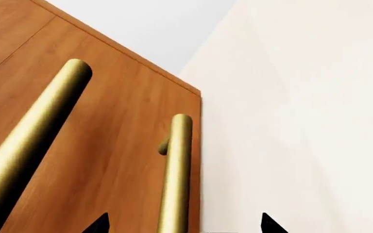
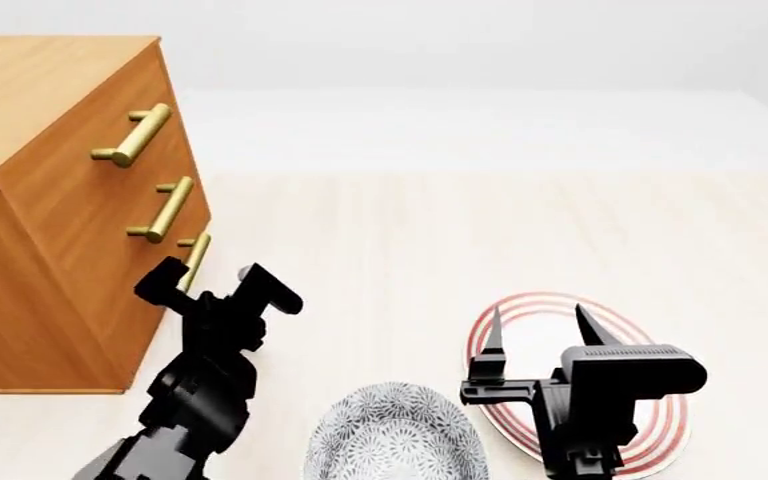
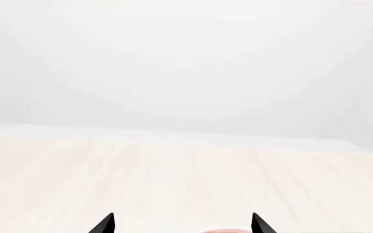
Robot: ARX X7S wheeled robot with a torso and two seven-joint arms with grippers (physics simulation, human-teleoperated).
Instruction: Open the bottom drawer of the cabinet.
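Reaching toward the cabinet, the left end effector is sitting wide open right by the bottom drawer, with nothing between its fingers. The drawer is sitting lowest of three, and looks shut. Its brass handle is the place to grab: a hard, smooth bar that could be slippery, so the fingers should be closing around its middle. The wooden drawer probably slides stiffly and needs a straight pull. The right end effector is hanging open and empty above a striped plate, beside a bowl.
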